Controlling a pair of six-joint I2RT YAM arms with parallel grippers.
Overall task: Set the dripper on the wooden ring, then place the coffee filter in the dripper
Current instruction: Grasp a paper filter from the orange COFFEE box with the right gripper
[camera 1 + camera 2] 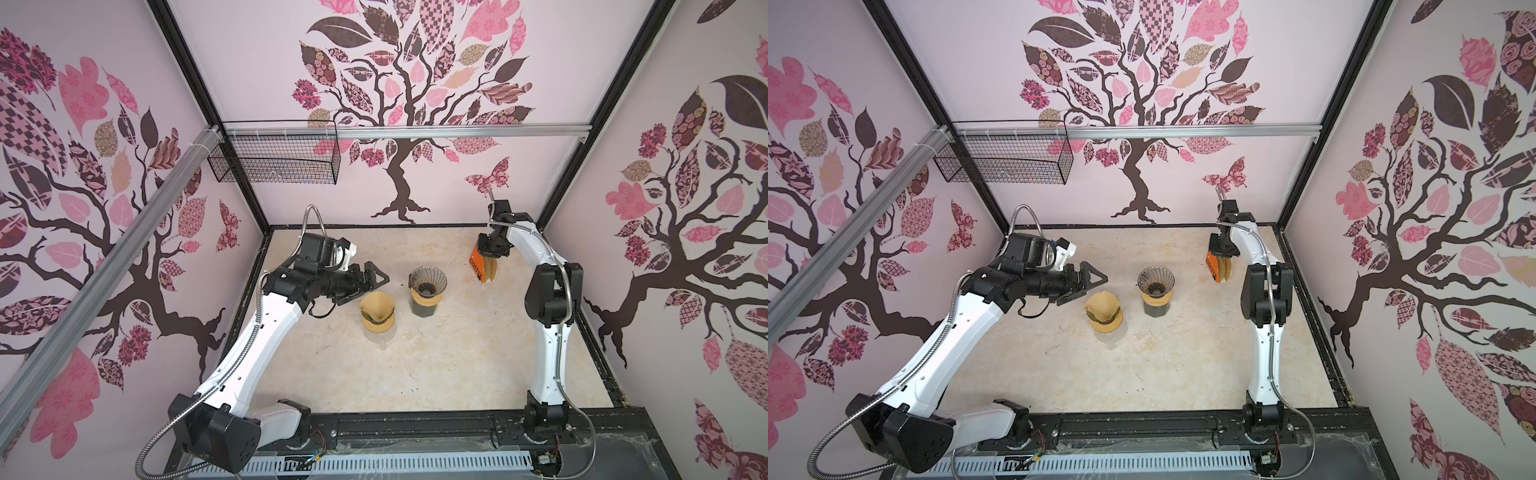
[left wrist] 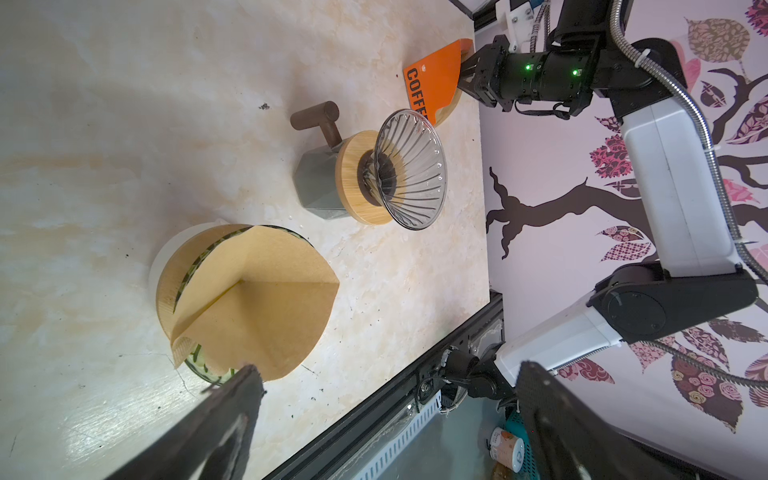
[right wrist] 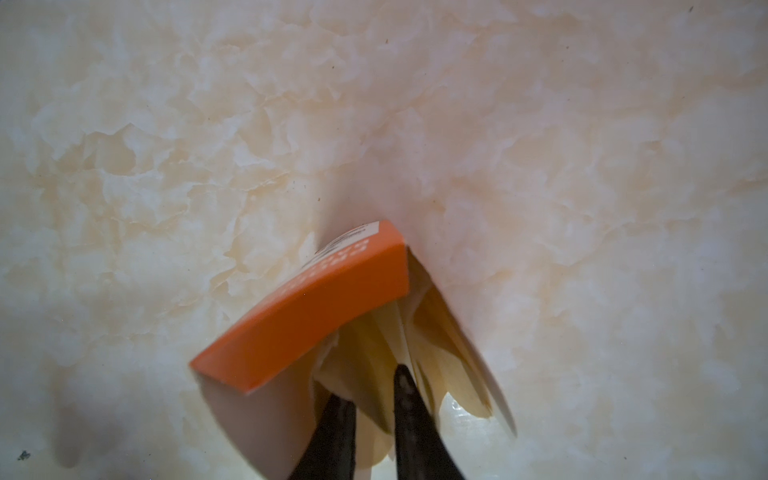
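Observation:
A brown paper coffee filter (image 1: 376, 309) (image 1: 1102, 309) (image 2: 266, 303) stands opened as a cone in a dripper with a wooden ring, left of centre. My left gripper (image 1: 372, 286) (image 1: 1090, 287) (image 2: 386, 370) hangs open just behind it; one fingertip (image 2: 249, 374) is beside the filter's rim. An empty ribbed glass dripper (image 1: 427, 279) (image 1: 1155, 278) (image 2: 411, 166) sits on a wooden collar over a grey pot. My right gripper (image 1: 486, 255) (image 1: 1221, 255) (image 3: 374, 384) holds the orange filter pack (image 1: 477, 266) (image 1: 1212, 268) (image 2: 436, 79) (image 3: 307, 311) off the table, shut on the papers inside.
The grey pot's brown handle (image 2: 320, 120) sticks out toward the back. A black wire basket (image 1: 274, 158) hangs on the back-left rail. A black rail (image 1: 415, 428) borders the table's front. Patterned walls close in on three sides.

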